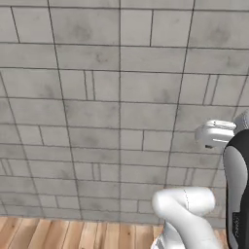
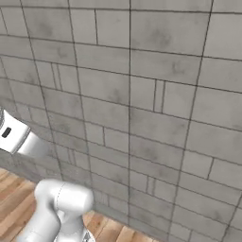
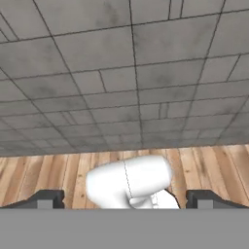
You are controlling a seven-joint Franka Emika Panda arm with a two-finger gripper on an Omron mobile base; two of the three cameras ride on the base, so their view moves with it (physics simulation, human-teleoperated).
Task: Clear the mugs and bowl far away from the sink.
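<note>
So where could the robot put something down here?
The wooden floor is bare along the foot of the grey brick wall, left of the robot's arm. In the hand view the open gripper faces more bare floor below that wall. Nothing looks crowded.

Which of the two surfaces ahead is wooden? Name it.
The light-brown plank floor, a strip at the bottom; the grey stone-block wall rising behind it is not.
</note>
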